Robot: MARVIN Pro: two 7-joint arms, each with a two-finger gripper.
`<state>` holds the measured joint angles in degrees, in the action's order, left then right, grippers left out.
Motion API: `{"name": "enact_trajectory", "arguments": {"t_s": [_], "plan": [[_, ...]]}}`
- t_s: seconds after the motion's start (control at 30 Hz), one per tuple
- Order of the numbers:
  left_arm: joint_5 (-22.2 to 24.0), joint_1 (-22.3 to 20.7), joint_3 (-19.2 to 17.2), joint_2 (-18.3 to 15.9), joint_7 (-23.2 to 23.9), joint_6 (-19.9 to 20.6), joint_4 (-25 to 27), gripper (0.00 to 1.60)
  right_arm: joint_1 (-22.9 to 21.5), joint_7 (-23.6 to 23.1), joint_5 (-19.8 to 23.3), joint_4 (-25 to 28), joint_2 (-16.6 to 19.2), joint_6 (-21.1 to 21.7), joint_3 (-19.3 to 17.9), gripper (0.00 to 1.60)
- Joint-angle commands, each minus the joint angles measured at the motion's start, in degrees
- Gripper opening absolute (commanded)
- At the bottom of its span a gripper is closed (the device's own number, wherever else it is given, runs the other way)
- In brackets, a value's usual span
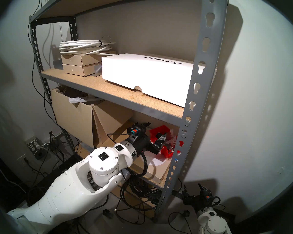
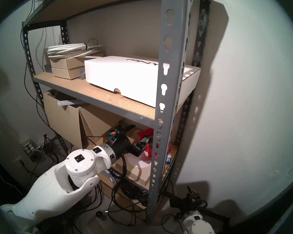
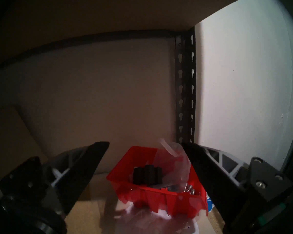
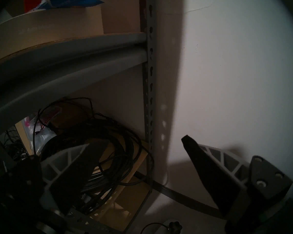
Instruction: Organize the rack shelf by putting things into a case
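- We see the left pincer (image 3: 145, 145) at the bottom of the left wrist view, its two black fingers spread wide and empty, level with the red case (image 3: 143, 193) that sits between and beyond them.
- We find the case at lower centre of that view, on a flat tan cardboard box on the grey rack shelf (image 1: 199, 86); in the head views it lies at lower centre-right, partly hidden behind the front upright.
- Inside the case stands the black ridged block (image 3: 146, 175), roughly upright near the middle.
- The clear plastic bag (image 3: 172, 158) sits in the case's right half, its top rising above the rim; small silvery parts (image 3: 189, 189) show at the case's near right corner.
- A shiny white round patch shows on the tan box just in front of the case.
- We see the right pincer (image 1: 194, 189) at lower right of the head view, outside the rack near the floor, its fingers apart and holding nothing.
- On the shelf above, a large white box (image 1: 147, 76) fills the right side; tan boxes (image 1: 78, 64) topped by a coil of white cable (image 1: 85, 46) sit at upper left.
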<state>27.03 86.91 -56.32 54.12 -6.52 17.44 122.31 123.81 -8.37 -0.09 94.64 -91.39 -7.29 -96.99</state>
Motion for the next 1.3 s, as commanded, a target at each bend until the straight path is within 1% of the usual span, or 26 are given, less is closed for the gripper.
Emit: {"name": "enact_trajectory", "arguments": {"t_s": [0.0, 0.17, 0.3, 0.33, 0.37, 0.4, 0.53, 0.57, 0.67, 0.77, 0.8, 0.87, 1.0, 1.03, 1.1, 1.27], "plan": [[1.1, 5.1, -2.9, -4.1, -0.7, -2.6, 5.0, 1.6, 0.0, 0.0, 0.0, 1.0, 0.0, -0.1, 0.0, 1.6], [1.4, 7.8, -3.9, -5.7, -1.1, -4.9, 5.8, 1.6, 0.0, 0.0, 0.0, 1.0, 0.0, -0.1, 0.0, 1.6], [0.7, 10.5, -4.9, -6.9, -2.8, -7.2, 6.5, 1.6, 0.0, 0.0, 0.0, 1.0, 0.0, -0.1, 0.0, 1.6], [1.1, 11.2, -5.3, -7.3, -3.0, -7.7, 6.6, 1.6, 0.0, 0.0, 0.0, 1.0, 0.0, -0.1, 0.0, 1.6], [0.9, 11.9, -5.5, -8.2, -2.8, -8.3, 6.8, 1.6, 0.0, 0.0, 0.0, 1.0, 0.0, -0.1, 0.0, 1.6], [0.7, 12.8, -5.8, -8.3, -3.7, -8.6, 7.1, 1.6, 0.0, 0.0, 0.0, 1.0, 0.0, -0.1, 0.0, 1.6], [1.0, 15.2, -6.9, -9.8, -4.0, -10.9, 7.3, 1.6, 0.0, 0.0, 0.0, 1.0, 0.0, -0.1, 0.0, 1.6], [0.2, 15.7, -6.7, -10.1, -4.4, -11.7, 7.3, 1.6, 0.0, 0.0, 0.0, 1.0, 0.0, -0.1, 0.0, 1.6], [-0.5, 17.1, -6.7, -10.4, -4.9, -13.2, 7.0, 1.6, 0.0, 0.0, 0.0, 1.0, 0.0, -0.1, 0.0, 1.6], [0.6, 18.5, -7.5, -10.7, -4.7, -15.6, 6.4, 1.6, 0.0, 0.0, 0.0, 1.0, 0.0, -0.1, 0.0, 1.6], [1.6, 18.8, -7.8, -10.9, -4.4, -15.6, 6.4, 1.6, 0.0, 0.0, 0.0, 1.0, 0.0, -0.1, 0.0, 1.6], [1.5, 19.6, -8.3, -11.3, -4.8, -16.6, 6.4, 1.6, 0.0, 0.0, 0.0, 1.0, 0.0, -0.1, 0.0, 1.6], [2.6, 20.2, -9.0, -12.5, -3.6, -17.8, 5.5, 1.6, 0.0, 0.0, 0.0, 1.0, 0.0, -0.1, 0.0, 1.6], [1.8, 20.2, -8.8, -12.6, -3.6, -18.3, 5.2, 1.6, 0.0, 0.0, 0.0, 1.0, 0.0, -0.1, 0.0, 1.6], [2.3, 20.3, -8.6, -12.3, -3.2, -19.3, 4.3, 1.6, 0.0, 0.0, 0.0, 1.0, 0.0, -0.1, 0.0, 1.6], [1.6, 20.1, -7.8, -11.9, -3.0, -19.4, 3.2, 1.6, 0.0, 0.0, 0.0, 1.0, 0.0, 0.0, 0.0, 1.6]]}}
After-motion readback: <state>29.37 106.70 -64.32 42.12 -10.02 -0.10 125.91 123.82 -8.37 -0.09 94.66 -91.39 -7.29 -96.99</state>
